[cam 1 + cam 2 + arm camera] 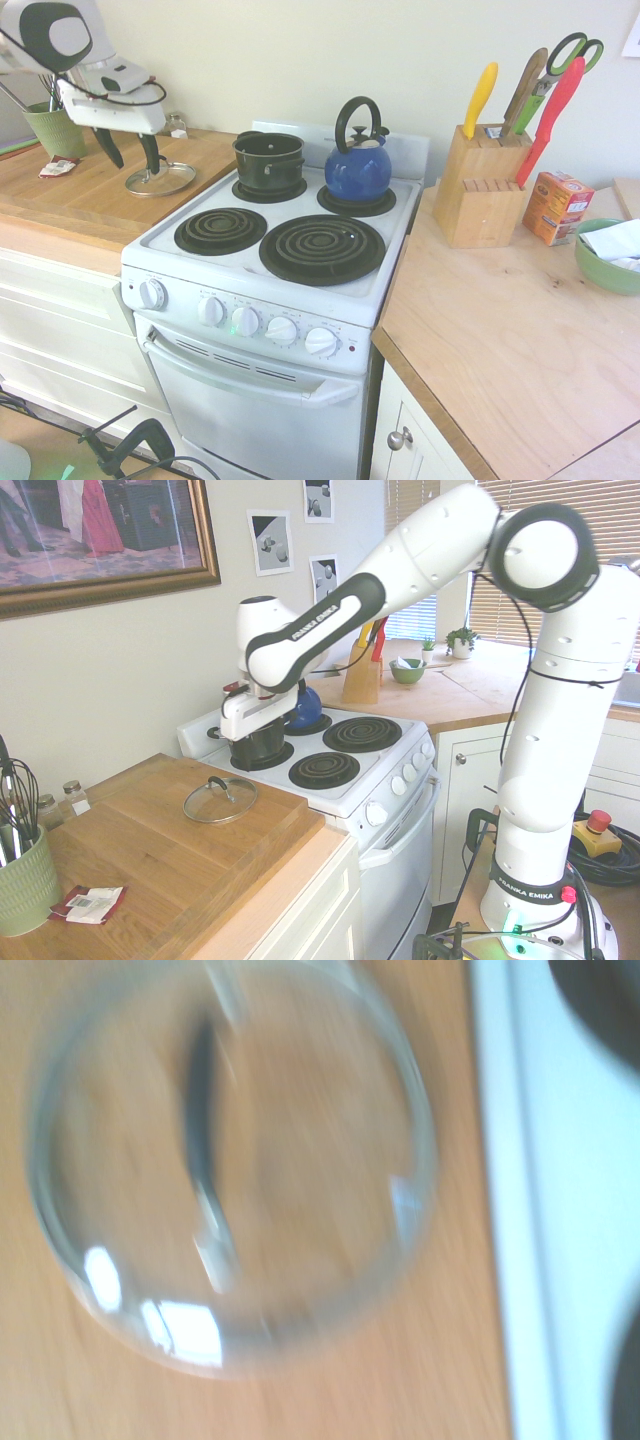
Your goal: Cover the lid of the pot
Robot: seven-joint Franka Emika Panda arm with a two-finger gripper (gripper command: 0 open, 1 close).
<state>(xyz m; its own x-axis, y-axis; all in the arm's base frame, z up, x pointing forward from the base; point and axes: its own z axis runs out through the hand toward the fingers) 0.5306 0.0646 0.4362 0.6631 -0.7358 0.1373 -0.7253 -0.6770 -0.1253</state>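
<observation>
"FRANKA EMIKA" arm – gripper [128, 150] spread wide above lid [160, 180] – pot [268, 161] uncovered

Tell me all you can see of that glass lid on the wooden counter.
The lid is round clear glass with a silvery metal rim and a dark handle on top. It lies flat, handle up, on the wooden counter beside the stove. Nothing grips it; the open tool hangs just above. The wrist view shows it blurred.
</observation>
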